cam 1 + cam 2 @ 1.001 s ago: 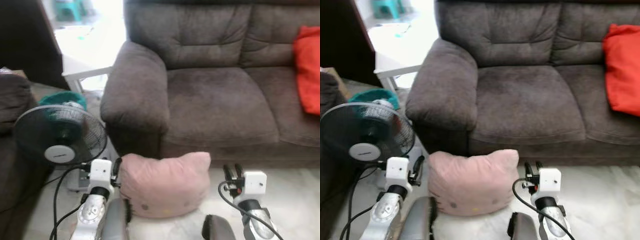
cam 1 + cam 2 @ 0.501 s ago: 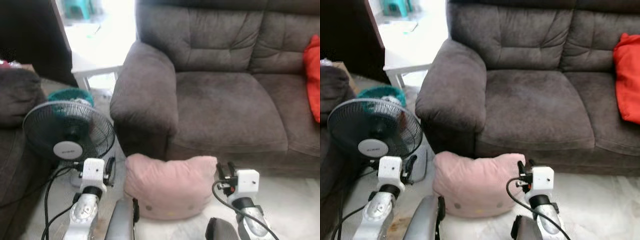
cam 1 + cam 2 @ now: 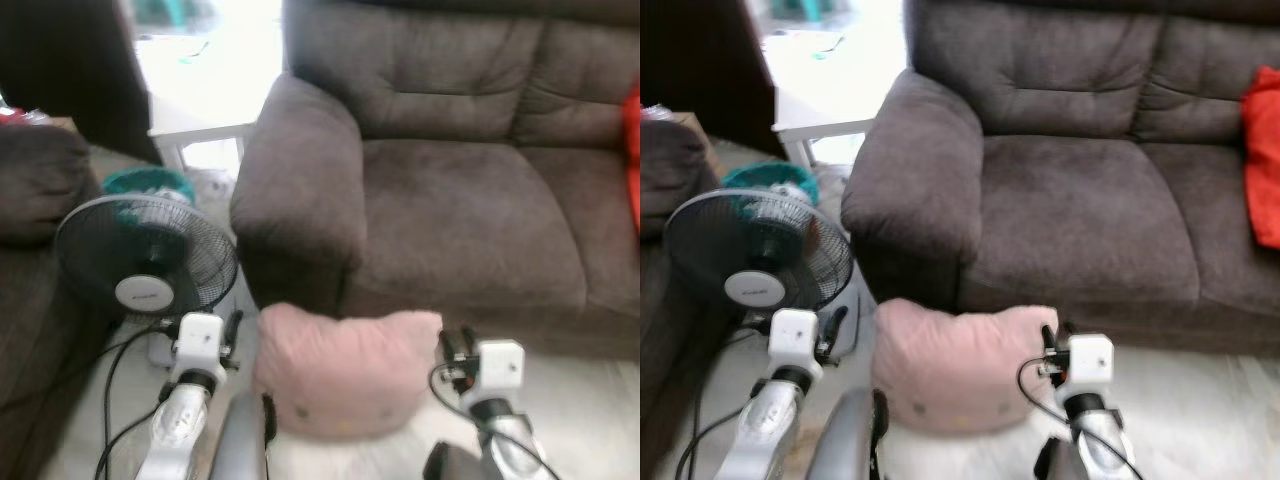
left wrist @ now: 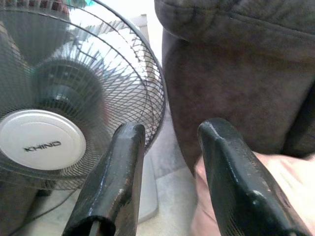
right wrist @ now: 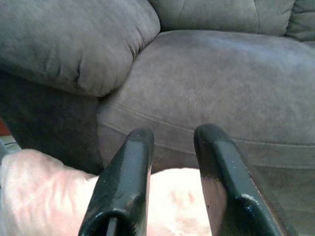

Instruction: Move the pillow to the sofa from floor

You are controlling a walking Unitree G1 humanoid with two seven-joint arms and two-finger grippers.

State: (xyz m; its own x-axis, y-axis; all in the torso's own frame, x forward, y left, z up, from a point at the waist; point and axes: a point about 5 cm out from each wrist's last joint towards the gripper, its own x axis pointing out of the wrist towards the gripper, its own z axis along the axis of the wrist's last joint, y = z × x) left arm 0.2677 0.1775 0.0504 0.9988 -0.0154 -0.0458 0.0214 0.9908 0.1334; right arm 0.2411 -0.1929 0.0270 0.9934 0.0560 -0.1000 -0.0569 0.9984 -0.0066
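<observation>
Flanking the plump pink pillow on the floor against the brown suede sofa's front edge, left gripper and right gripper both showed fingers spread, beside a mesh fan.

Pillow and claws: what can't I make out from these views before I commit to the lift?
- Pink pillow: its underside and floor contact, hidden by its own bulk in the eye views; both eye views are slightly blurred.
- Right claw: fingertips merge with the pillow's edge, so contact is unclear.
- Left claw: whether it touches the pillow, too small to tell.
- Red cushion: cut off by the right edge.
</observation>
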